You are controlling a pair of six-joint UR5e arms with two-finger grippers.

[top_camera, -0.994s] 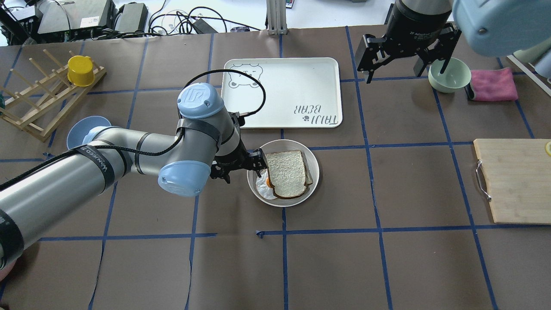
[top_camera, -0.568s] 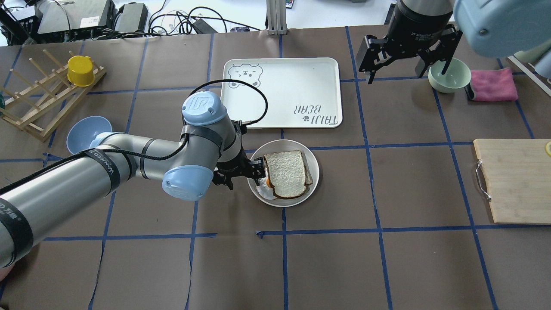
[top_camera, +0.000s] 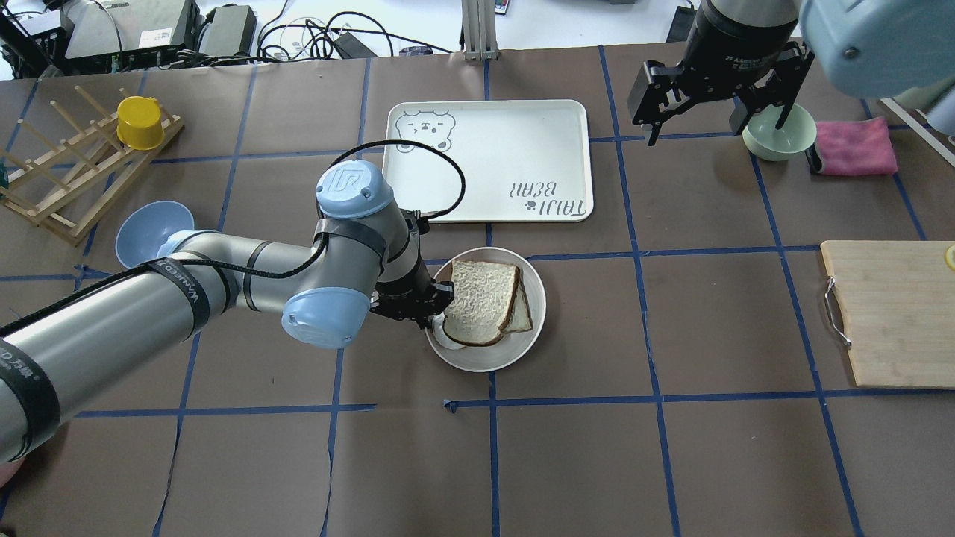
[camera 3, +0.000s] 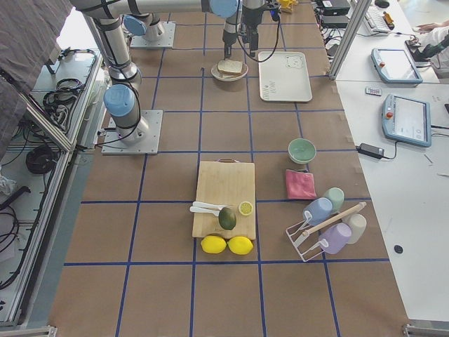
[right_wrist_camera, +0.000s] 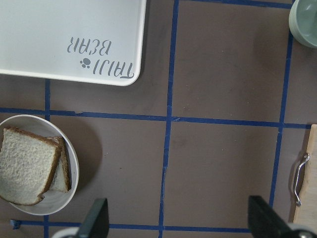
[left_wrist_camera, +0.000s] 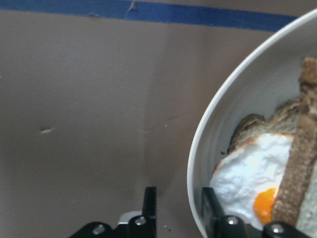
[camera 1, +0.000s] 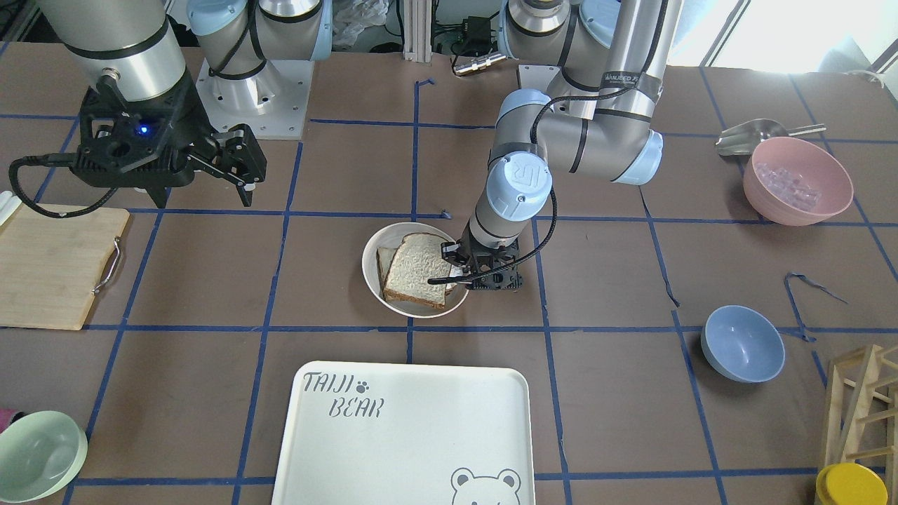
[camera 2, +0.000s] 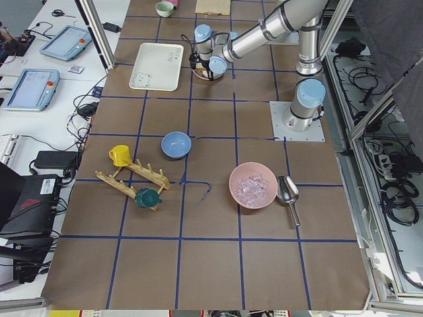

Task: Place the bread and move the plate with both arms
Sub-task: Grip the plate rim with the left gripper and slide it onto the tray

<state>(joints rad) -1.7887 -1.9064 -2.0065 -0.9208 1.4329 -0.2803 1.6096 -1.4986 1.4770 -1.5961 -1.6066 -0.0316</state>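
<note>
From where I stand, the domed pale bread slice with brown crust [top_camera: 481,300] covers most of the squarer slice [top_camera: 525,317] under it and nearly all the fried egg [left_wrist_camera: 247,173]. The left wrist view cuts off the round beige-white plate [left_wrist_camera: 198,158] and the left black two-finger gripper [left_wrist_camera: 177,218], so whether its fingers pinch the rim is unclear.

bright, even light on the brown paper-covered table [top_camera: 671,335]; shadows soft and faint. daylight washes out the upper right of the front-facing view. the left wrist view blurs along its bottom edge. the small round beige-white plate [right_wrist_camera: 72,148] casts a dim shadow rightward.
</note>
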